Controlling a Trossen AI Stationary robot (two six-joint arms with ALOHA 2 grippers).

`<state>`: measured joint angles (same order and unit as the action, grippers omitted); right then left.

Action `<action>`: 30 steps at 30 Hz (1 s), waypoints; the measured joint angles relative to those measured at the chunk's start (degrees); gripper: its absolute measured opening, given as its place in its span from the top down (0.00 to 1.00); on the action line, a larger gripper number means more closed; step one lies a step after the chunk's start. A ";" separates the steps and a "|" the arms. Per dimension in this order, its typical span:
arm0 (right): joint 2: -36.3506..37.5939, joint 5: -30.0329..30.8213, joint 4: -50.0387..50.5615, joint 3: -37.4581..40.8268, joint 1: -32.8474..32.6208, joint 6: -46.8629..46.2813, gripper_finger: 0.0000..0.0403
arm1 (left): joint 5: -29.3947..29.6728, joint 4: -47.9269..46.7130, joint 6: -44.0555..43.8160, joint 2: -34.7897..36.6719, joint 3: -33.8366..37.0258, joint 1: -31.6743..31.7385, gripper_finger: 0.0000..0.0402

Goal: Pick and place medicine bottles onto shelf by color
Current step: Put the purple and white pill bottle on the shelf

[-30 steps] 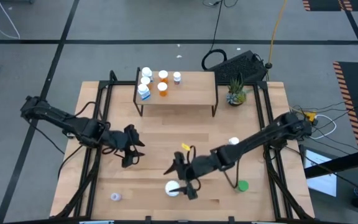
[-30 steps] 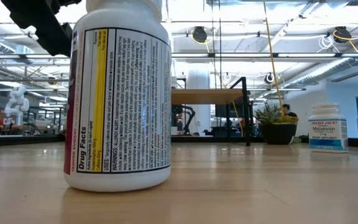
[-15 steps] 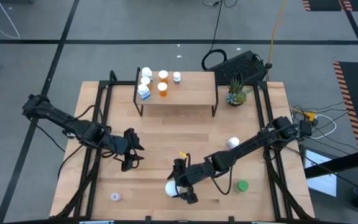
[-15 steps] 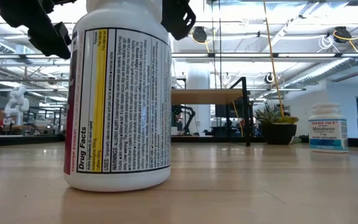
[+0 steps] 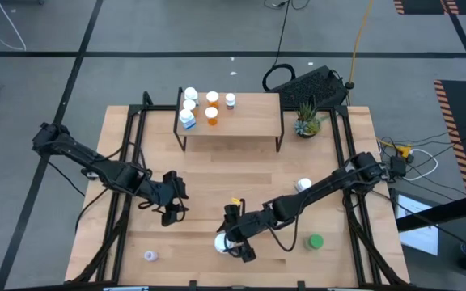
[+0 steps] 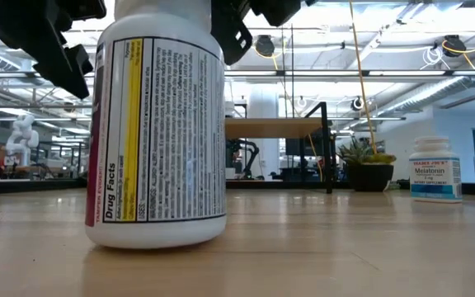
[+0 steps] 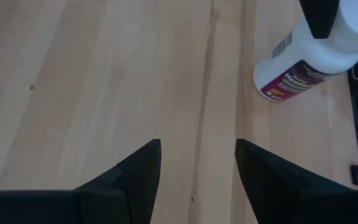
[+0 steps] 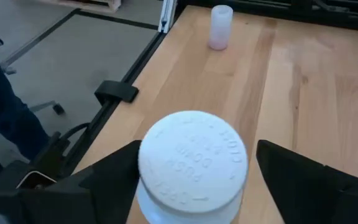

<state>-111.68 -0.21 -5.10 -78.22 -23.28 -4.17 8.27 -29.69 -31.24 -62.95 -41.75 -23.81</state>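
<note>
At the front left corner stands a pale purple pill bottle [image 5: 151, 256]. The left gripper [image 5: 173, 208] hovers open over bare wood. The right gripper [image 5: 231, 240], fingers spread, straddles a white-capped white bottle [image 5: 222, 242]; a green-capped bottle [image 5: 316, 241] stands well right. The light-wood shelf [image 5: 249, 121] holds six bottles.

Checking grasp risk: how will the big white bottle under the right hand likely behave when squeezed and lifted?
The white bottle looks rigid plastic, so it probably won't deform. Its smooth round sides may slip or twist between the right hand's open fingers. It stands upright on a broad base, so tipping seems unlikely.
</note>
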 joint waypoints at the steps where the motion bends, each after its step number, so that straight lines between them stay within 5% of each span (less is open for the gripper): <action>1: -0.02 -0.11 0.04 0.00 0.06 0.10 0.27 | -0.07 -0.03 0.00 -0.09 0.00 0.00 0.48; 7: 0.17 -2.39 -0.17 0.01 1.22 -1.41 0.42 | 0.37 -0.04 -0.89 -0.09 0.01 0.00 0.48; 15: 6.15 -2.85 2.03 0.04 6.16 -0.20 0.42 | 2.96 -0.17 -2.60 -0.07 0.00 0.15 0.48; 24: 18.97 -4.13 15.23 -0.14 25.80 2.63 0.41 | 8.83 0.08 -6.84 -0.07 0.00 3.69 0.48; 30: 18.01 -9.01 25.28 -10.65 39.18 8.16 0.40 | 8.86 2.94 -6.44 -0.07 0.00 8.15 0.48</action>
<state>-93.67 -9.21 20.18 -88.86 15.89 3.99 17.12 -26.76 -37.69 -63.02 -41.75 -15.67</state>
